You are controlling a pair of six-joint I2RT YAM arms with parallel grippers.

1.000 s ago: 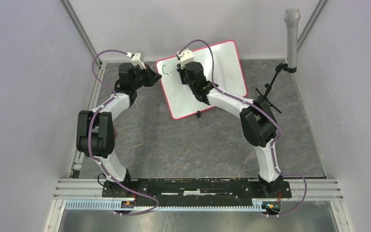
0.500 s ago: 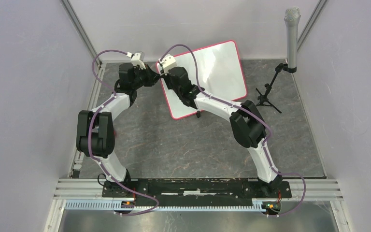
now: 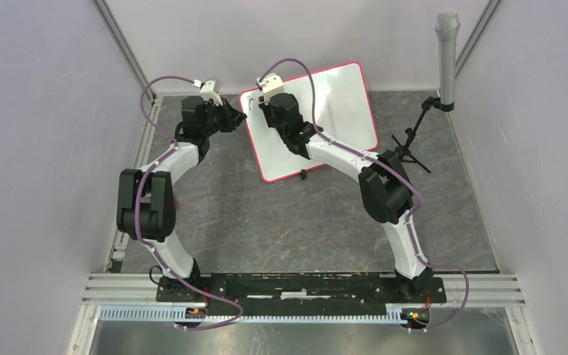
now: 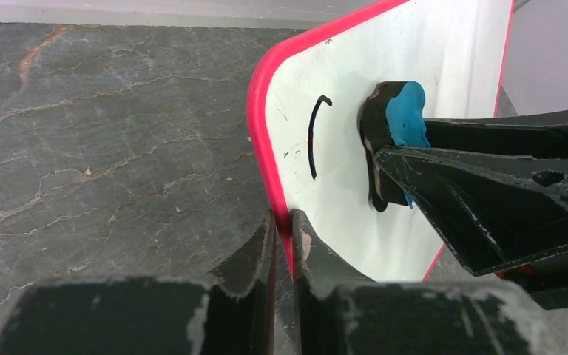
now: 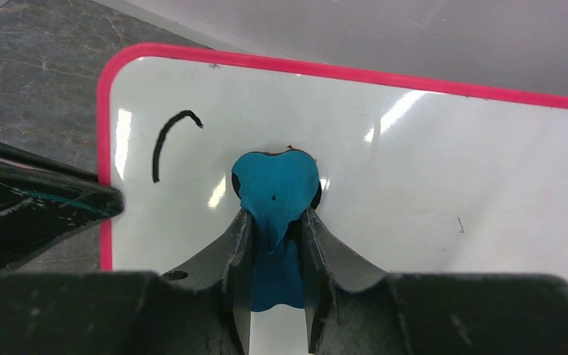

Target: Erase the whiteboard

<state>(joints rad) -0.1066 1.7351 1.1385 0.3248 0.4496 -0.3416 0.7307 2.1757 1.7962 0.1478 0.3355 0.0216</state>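
Blue eraser (image 5: 277, 177) clamped in right hand (image 5: 275, 214) against whiteboard (image 5: 414, 163), left hand (image 4: 282, 218) pinching its edge

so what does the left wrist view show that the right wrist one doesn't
Only left wrist: the eraser's black pad on the surface. Only right wrist: the right fingers gripping the eraser's blue back head-on, plus the wide white area beyond it. Both: the left fingers at the whiteboard's pink edge, the eraser and the curved black mark beside it.
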